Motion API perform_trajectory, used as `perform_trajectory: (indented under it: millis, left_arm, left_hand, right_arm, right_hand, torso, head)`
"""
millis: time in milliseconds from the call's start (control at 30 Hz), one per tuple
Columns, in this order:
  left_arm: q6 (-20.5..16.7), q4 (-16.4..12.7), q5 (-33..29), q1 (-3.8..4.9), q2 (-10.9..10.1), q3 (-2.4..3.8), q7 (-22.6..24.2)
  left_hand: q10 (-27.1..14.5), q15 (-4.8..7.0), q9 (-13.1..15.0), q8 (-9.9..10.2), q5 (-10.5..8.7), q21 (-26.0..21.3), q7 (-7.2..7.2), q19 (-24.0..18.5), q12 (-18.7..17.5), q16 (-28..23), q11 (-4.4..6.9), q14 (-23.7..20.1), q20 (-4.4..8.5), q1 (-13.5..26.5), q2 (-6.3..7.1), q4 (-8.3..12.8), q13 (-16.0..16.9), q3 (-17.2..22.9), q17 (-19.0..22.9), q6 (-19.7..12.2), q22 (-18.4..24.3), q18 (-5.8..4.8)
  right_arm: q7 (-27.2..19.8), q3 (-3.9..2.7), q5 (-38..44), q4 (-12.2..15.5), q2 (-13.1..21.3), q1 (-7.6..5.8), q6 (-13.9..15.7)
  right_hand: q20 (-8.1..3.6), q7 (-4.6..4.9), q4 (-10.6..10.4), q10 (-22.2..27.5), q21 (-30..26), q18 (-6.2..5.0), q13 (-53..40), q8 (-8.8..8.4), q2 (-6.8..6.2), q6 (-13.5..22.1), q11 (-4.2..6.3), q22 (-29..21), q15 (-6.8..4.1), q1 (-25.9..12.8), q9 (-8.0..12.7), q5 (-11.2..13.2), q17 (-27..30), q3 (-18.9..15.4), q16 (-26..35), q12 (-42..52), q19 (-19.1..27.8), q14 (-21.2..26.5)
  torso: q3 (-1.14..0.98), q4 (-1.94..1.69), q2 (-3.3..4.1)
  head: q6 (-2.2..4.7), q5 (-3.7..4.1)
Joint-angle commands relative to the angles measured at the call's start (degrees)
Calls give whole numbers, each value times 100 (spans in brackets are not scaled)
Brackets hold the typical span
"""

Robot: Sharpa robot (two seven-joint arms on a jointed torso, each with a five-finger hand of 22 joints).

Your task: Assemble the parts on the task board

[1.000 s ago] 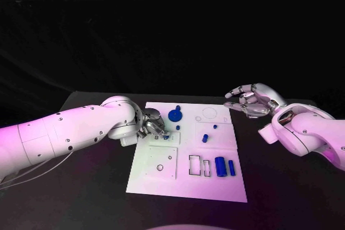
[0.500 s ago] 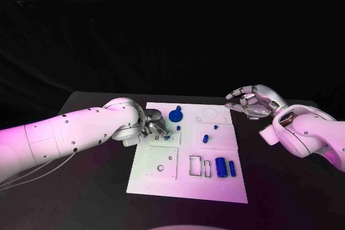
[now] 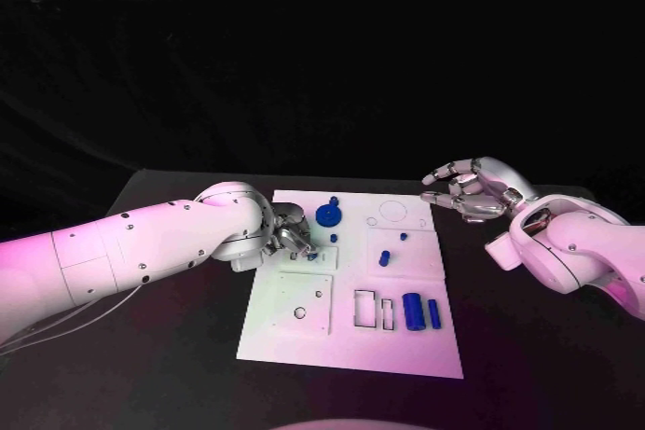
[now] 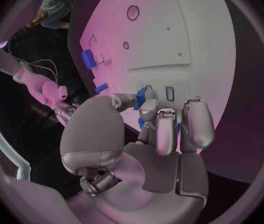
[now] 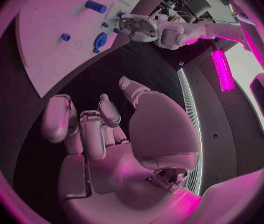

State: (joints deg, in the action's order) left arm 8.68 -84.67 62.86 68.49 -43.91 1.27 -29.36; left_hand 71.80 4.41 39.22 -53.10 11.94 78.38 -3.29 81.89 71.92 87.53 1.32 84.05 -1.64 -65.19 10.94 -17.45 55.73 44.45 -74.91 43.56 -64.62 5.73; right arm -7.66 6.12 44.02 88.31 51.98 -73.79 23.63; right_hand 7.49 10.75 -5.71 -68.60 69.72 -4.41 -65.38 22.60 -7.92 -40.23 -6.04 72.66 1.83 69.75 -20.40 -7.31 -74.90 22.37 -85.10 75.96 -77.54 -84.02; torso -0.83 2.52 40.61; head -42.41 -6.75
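The white task board (image 3: 404,346) lies in the middle of the black table. My left hand (image 3: 289,236) hovers over its upper left part, fingers curled down. In the left wrist view the thumb and fingers pinch a small blue part (image 4: 144,93) close to the board (image 4: 188,35), beside a small slot. A blue gear-like disc (image 3: 329,215) stands just right of that hand. A small blue peg (image 3: 385,258) stands mid-board, and two blue cylinders (image 3: 420,312) lie near the front right. My right hand (image 3: 471,189) hovers off the board's far right corner, fingers curled around nothing.
Square and rectangular recesses (image 3: 371,308) mark the board's front half, and a round outline (image 3: 392,210) sits near its far edge. Bare black table (image 3: 175,355) runs on both sides of the board. My left arm (image 3: 134,253) covers the table's left side.
My left arm has crept slightly to the right while its hand stays at the same spot over the board. The right hand has not moved.
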Motion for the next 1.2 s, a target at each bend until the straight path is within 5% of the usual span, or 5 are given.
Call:
perform_trajectory:
  millis: [33, 1200]
  left_arm:
    - [194, -1, 112, -1, 12, 2, -25]
    - [414, 27, 392, -6, 54, 2, -59]
  left_hand:
    - [58, 45, 6, -30, 28, 35, 32, 3, 20, 28, 0, 486, 48, 66, -11, 1166, 5, 1145, -1070, 54, -8, -102]
    - [173, 70, 33, -95, 14, 35, 68, 5, 113, 58, 31, 500, 63, 146, -8, 1232, 128, 1111, -1124, 99, -12, -103]
  right_arm:
    - [-8, 1, 42, -4, -3, 8, -80]
    - [-20, 2, 27, -13, 6, 30, -74]
  right_hand:
    - [-15, -1, 0, 2, -40, -84, 7, 38, 18, -30, 16, -5, -44, -33, -3, -19, -247, -20, 30, -12, 35, -287]
    - [-19, -5, -51, -7, -52, -84, 4, 57, 33, -31, 20, -9, -47, -67, 0, -68, -238, -43, 37, -11, 36, -287]
  torso:
    - [1, -1, -1]
    - [0, -3, -3]
  head:
    - [-8, 1]
    - [-48, -2]
